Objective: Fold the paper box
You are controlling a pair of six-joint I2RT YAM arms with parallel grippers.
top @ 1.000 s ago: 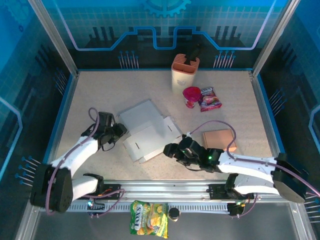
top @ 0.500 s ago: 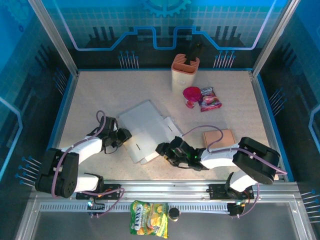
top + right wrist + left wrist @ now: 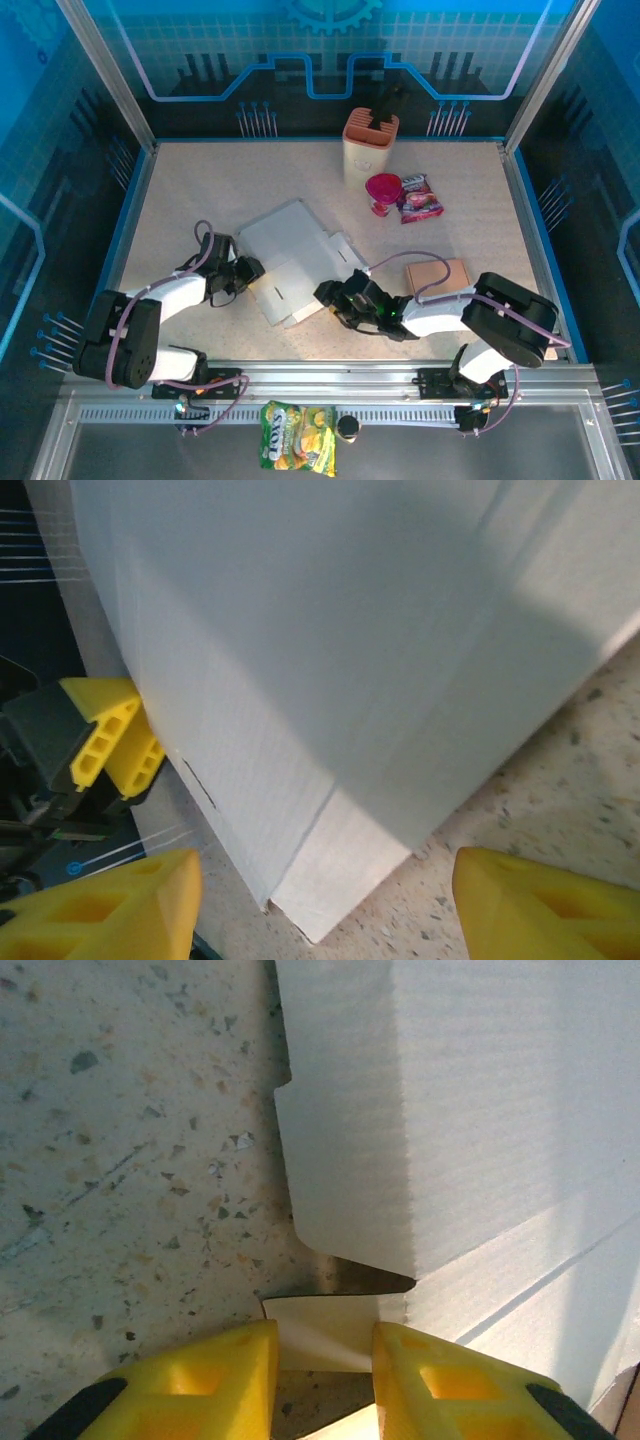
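The left claw (image 3: 325,1365) holds its 2 yellow fingers (image 3: 200,1380) a little apart at the bottom of the left wrist view, with a small cream tab (image 3: 325,1332) of the paper box (image 3: 480,1110) between them; whether they pinch it I cannot tell. In the top view this claw (image 3: 247,270) sits at the box's left edge, left of centre. The right claw (image 3: 325,885) is released, its fingers spread to the 2 lower corners of its own view, and a corner of the box (image 3: 350,630) stands clear between them. From above, this claw (image 3: 325,295) lies at the box's lower right edge. The white box (image 3: 290,245) lies mostly flat on the speckled bench (image 3: 200,190) at centre frame, with a brown card (image 3: 437,275) to its right
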